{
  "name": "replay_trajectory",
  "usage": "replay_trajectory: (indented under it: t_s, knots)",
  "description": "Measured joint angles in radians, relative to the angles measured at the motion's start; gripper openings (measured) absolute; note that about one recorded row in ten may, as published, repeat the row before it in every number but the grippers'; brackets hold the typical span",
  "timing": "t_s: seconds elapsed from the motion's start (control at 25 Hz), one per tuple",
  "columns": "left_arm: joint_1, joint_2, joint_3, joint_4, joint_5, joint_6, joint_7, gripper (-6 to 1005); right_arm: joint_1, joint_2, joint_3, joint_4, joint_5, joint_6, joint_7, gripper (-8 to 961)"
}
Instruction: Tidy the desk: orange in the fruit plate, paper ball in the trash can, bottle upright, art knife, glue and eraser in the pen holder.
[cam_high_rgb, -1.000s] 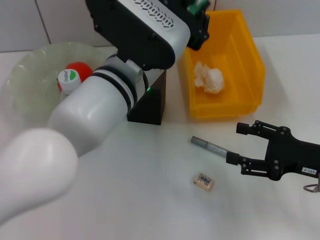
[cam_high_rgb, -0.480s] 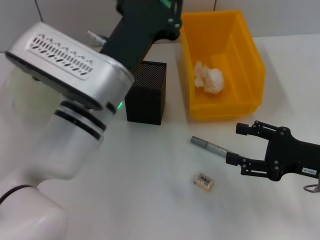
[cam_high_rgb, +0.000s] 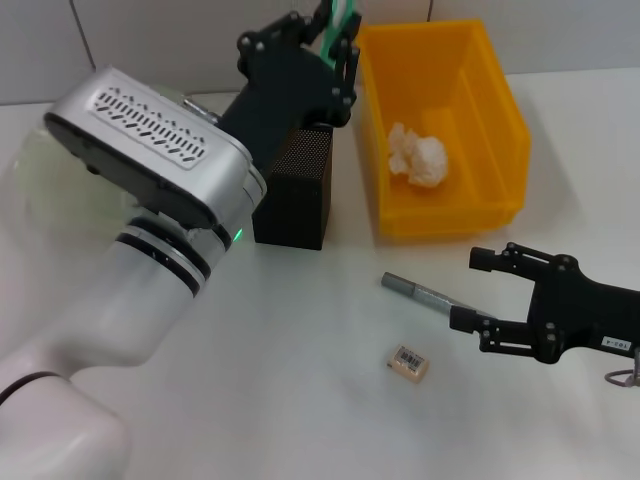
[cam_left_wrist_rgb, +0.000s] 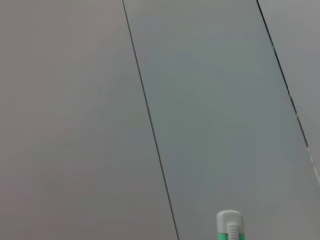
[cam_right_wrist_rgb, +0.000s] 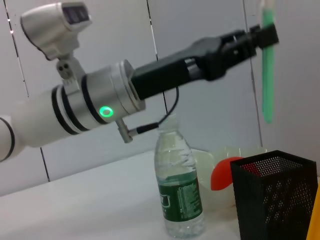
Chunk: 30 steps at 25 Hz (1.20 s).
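My left gripper (cam_high_rgb: 335, 40) is shut on the green art knife (cam_high_rgb: 341, 16), held high over the back of the black mesh pen holder (cam_high_rgb: 295, 185). The right wrist view shows that knife (cam_right_wrist_rgb: 268, 65) hanging blade-down above the holder (cam_right_wrist_rgb: 277, 195). The bottle (cam_right_wrist_rgb: 180, 190) stands upright there, beside the orange (cam_right_wrist_rgb: 225, 172) in the fruit plate (cam_right_wrist_rgb: 206, 159). The paper ball (cam_high_rgb: 418, 155) lies in the yellow trash can (cam_high_rgb: 500, 130). My right gripper (cam_high_rgb: 472, 290) is open at the end of the grey glue stick (cam_high_rgb: 415, 291). The eraser (cam_high_rgb: 408, 362) lies just in front.
My left arm's big white forearm (cam_high_rgb: 150, 230) crosses the left half of the table and hides the bottle and most of the fruit plate (cam_high_rgb: 35, 190) from the head view. A tiled wall (cam_left_wrist_rgb: 150, 100) stands behind.
My left arm has swung its forearm leftward and brought the gripper with the knife over the pen holder. The right arm, glue and eraser have not moved.
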Motion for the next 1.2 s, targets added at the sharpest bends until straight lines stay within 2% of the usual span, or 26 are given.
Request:
replay_trajectory:
  t_s: [0.32,1.2]
  knots:
    - [-0.022,0.000,-0.001,-0.043,-0.036,0.055,-0.001,285,0.001,0.000,-0.004,0.004,-0.003,0.004,-0.004,762]
    - [-0.019,0.000,-0.008,-0.084,-0.075,0.099,0.006,312,0.002,0.000,-0.003,0.017,-0.005,0.005,-0.009,760]
